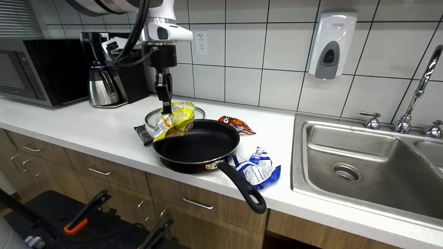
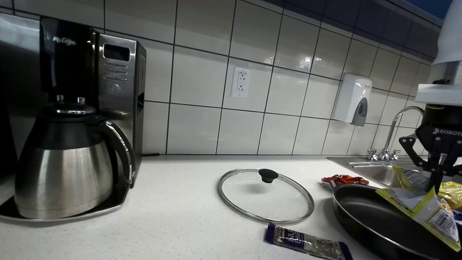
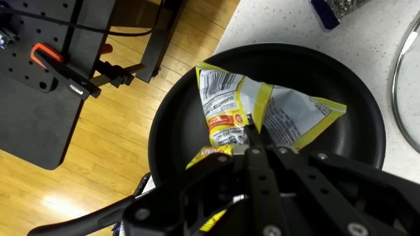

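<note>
My gripper (image 1: 166, 109) points down and is shut on a crumpled yellow chip bag (image 1: 183, 117). The bag hangs over the left part of a black frying pan (image 1: 211, 143). In an exterior view the fingers (image 2: 435, 182) pinch the bag (image 2: 442, 216) above the pan (image 2: 371, 216). In the wrist view the closed fingertips (image 3: 257, 132) fold the bag (image 3: 223, 98) between them, with the pan (image 3: 351, 78) below. I cannot tell whether the bag's lower edge touches the pan. Part of the bag is hidden behind the fingers in the wrist view.
A glass lid (image 2: 267, 220) and a dark bar packet (image 1: 143, 135) lie beside the pan. A red bag (image 1: 238, 125) lies behind it. A blue bag (image 1: 259, 169) lies near its handle (image 1: 245, 188). A sink (image 1: 346, 145), coffee maker (image 2: 65, 173) and microwave (image 1: 45, 69) stand further off.
</note>
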